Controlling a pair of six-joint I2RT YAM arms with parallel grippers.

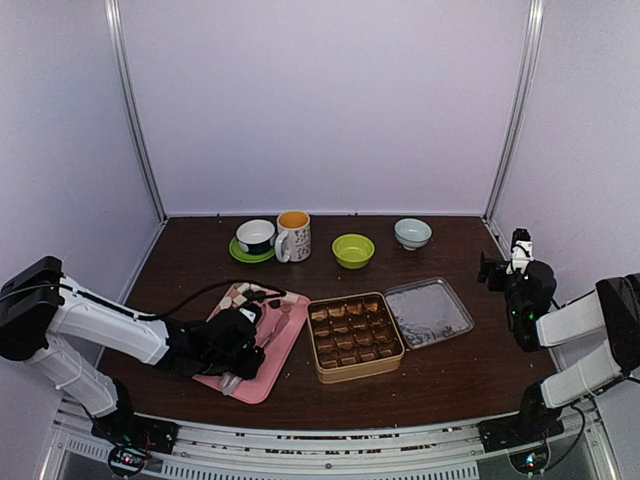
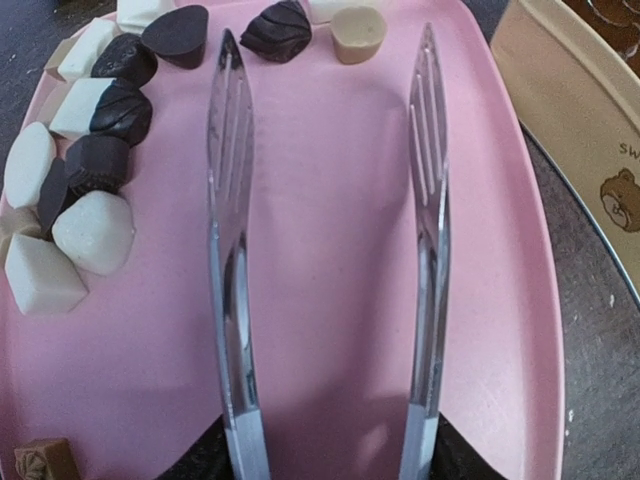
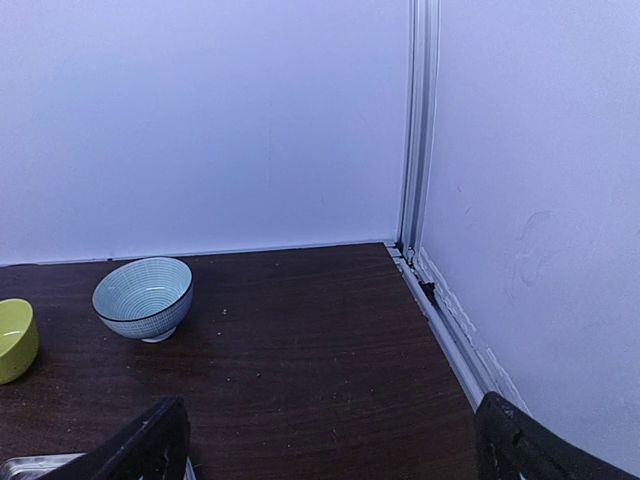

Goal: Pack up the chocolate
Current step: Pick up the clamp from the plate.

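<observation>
The chocolate [image 2: 92,232] lies as several white, dark and tan pieces along the far left rim of a pink tray [image 2: 330,180], with a dark piece [image 2: 275,30] and a tan one [image 2: 357,33] at the far end. Empty brown compartments fill the open gold tin [image 1: 362,372]. Metal tongs [image 2: 228,250] stretch out over the tray with their arms spread wide and nothing between the tips. My left gripper [image 2: 330,462] is closing on the tongs' handle end, a black finger pressed against each arm. My right gripper [image 3: 330,450] hangs open at the right edge, far from the tray.
The tin's lid [image 1: 428,312] lies to the right of the tin. Along the back stand a white cup [image 1: 255,236] on a green saucer, a mug [image 1: 293,236], a green bowl [image 1: 353,250] and a blue bowl [image 3: 143,297]. Walls close in the sides.
</observation>
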